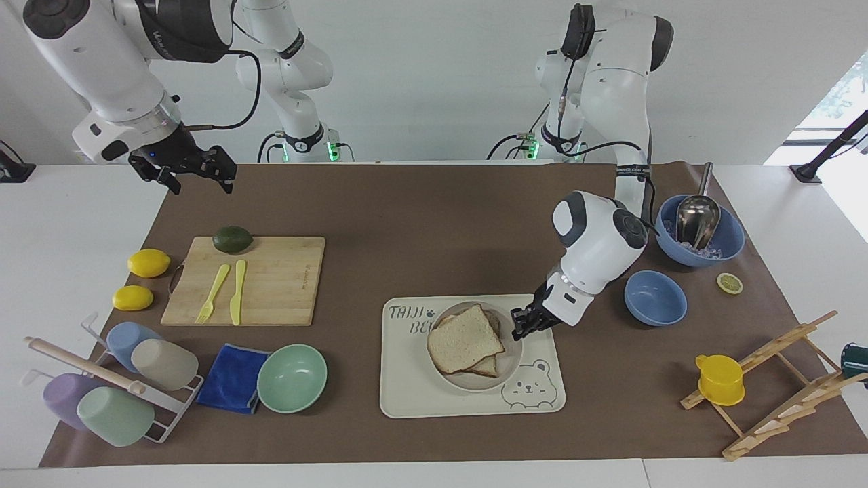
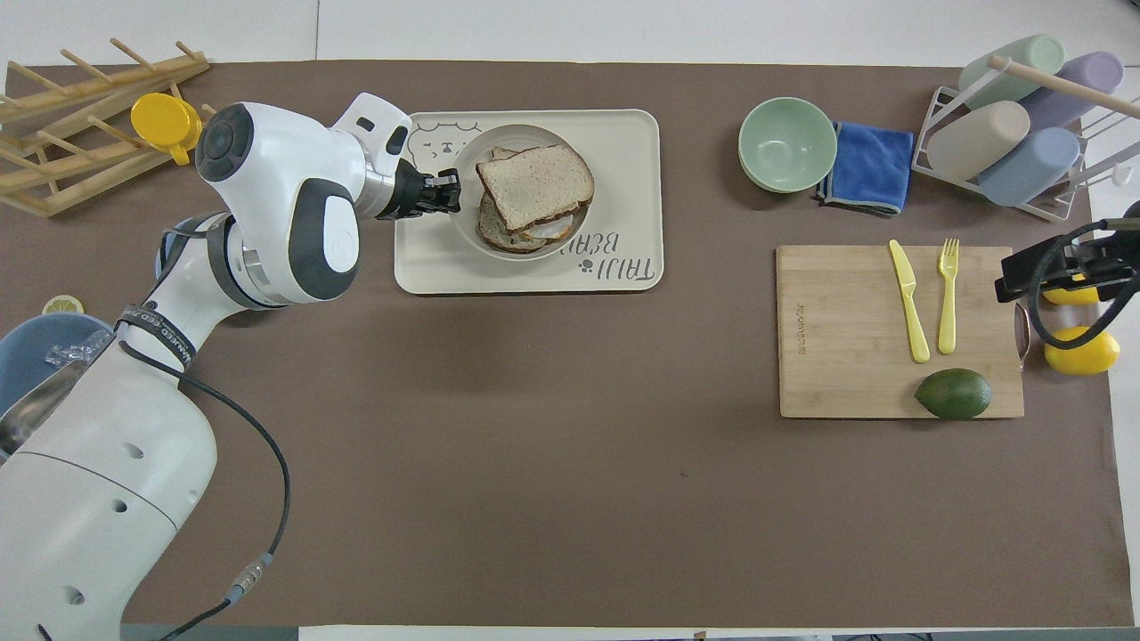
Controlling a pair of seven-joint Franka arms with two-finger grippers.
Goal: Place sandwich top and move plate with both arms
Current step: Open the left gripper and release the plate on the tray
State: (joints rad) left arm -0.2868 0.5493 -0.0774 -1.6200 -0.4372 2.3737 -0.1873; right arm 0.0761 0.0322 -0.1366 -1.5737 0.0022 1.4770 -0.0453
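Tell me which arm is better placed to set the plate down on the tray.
Left. Its pincer is shut on the plate rim over the tray; the right pincer waits, open, near the table's edge.

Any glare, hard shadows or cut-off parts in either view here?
Facing view: bright daylight blows out the window corner at the top right; soft shadows only, like the one under the mint-green bowl. Overhead view: even light, plate and tray sharp; the right claw sits at the frame edge, partly cut off.
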